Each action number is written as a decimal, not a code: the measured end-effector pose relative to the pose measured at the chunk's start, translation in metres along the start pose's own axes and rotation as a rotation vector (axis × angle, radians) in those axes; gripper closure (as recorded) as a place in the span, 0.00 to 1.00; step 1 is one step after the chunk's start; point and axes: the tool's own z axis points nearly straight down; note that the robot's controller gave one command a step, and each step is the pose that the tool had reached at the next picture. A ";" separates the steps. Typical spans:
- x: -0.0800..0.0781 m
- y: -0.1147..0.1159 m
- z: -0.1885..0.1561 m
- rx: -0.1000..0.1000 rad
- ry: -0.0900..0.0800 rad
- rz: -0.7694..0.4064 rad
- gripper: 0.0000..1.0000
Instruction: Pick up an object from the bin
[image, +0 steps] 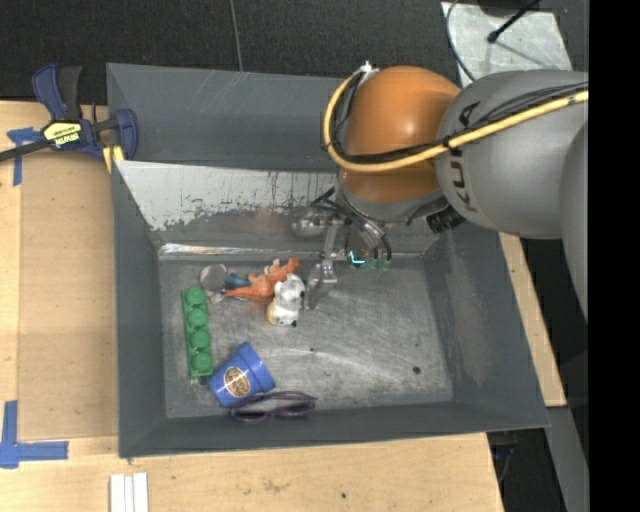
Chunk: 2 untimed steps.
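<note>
Hanging low at the back of the grey metal bin (440, 330), the tool (331, 268) sits under the arm's orange cover (400, 125), close to the rear wall. I cannot tell whether it is spread or pressed together. Nearest it, just to its left in the view and a little toward the front, lies a small white toy figure (287, 300) on the bin floor. An orange toy animal (262, 284) touches that figure's far side. Well apart, along the left wall, lies a green strip of round-topped blocks (197, 331). A blue cup (242, 376) lies tipped near the front-left corner, with purple sunglasses (273, 404) just in front of it.
</note>
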 end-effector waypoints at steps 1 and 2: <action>-0.002 0.000 -0.005 0.000 -0.008 0.001 0.00; 0.003 -0.015 0.031 0.000 -0.014 -0.068 0.00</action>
